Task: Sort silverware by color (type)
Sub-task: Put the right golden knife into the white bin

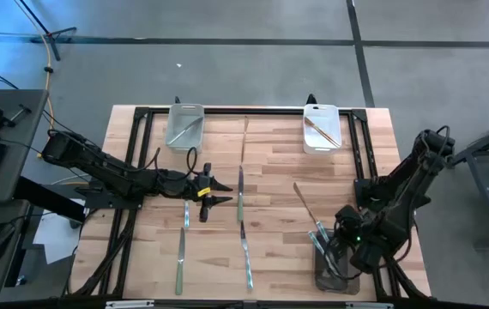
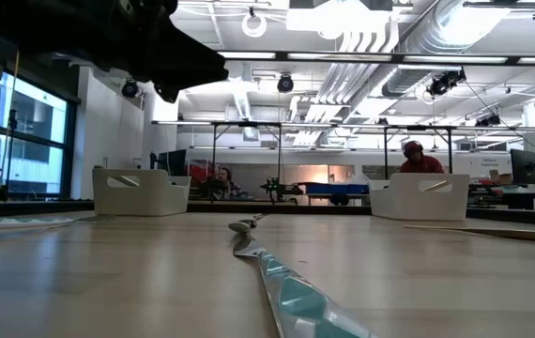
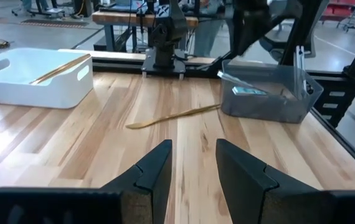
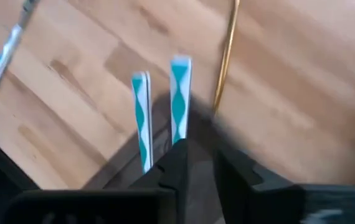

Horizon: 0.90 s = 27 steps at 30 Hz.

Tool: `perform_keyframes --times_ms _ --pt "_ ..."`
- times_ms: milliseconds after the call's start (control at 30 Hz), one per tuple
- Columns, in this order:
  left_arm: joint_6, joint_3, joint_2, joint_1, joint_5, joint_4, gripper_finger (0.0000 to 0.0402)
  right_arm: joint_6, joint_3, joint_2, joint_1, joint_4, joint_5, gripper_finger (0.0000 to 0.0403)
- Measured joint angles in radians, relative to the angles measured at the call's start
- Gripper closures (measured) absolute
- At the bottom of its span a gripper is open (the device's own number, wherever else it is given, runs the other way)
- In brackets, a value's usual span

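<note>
Several slim pieces of silverware lie flat on the wooden table: blue-green ones [image 1: 240,196] [image 1: 245,255], pale ones [image 1: 180,257] [image 1: 186,213] and a gold one [image 1: 304,200] [image 3: 171,116]. My left gripper [image 1: 220,192] [image 3: 194,168] hovers open over the table's middle, between two pieces. My right gripper [image 1: 341,251] [image 4: 200,165] is nearly closed above the grey bin [image 1: 337,273]. There, two teal-striped handles [image 4: 141,115] [image 4: 179,96] stand up just in front of its fingers, leaning on the bin's wall.
Two white bins stand at the far edge. The left one [image 1: 184,129] [image 2: 141,191] holds a silver piece, and the right one [image 1: 322,129] [image 3: 37,78] holds gold pieces. The black table frame [image 1: 133,154] runs along both sides. A person sits in the room beyond the table.
</note>
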Motion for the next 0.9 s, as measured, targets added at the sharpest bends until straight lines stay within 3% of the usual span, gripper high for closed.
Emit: perform_keyframes --times_ms 133,267,367,533,600,733,900 --pt "-0.001 0.000 0.000 0.000 0.000 -0.026 0.0287 -0.171 0.012 -0.036 -0.088 -0.023 0.038 0.0392" --pt "-0.004 0.000 0.000 0.000 0.000 -0.067 0.0287 -0.397 0.009 -0.045 -0.208 -0.001 0.069 0.0394" --pt "-0.027 0.000 0.000 0.000 0.000 -0.085 0.0287 -0.586 -0.022 -0.046 -0.311 0.101 0.059 0.0393" --pt "-0.056 0.000 0.004 -0.005 0.000 -0.114 0.0287 -0.879 -0.132 -0.046 -0.486 0.405 -0.064 0.0401" --pt "-0.060 0.000 0.004 -0.014 -0.013 -0.117 0.0287 -0.917 -0.172 -0.046 -0.548 0.466 -0.126 0.0399" --pt "-0.073 0.000 0.004 -0.035 -0.048 -0.130 0.0287 -0.940 -0.223 -0.046 -0.631 0.429 -0.200 0.0383" --pt "-0.081 0.000 0.004 -0.052 -0.073 -0.140 0.0287 -0.956 -0.273 -0.046 -0.674 0.427 -0.258 0.0331"
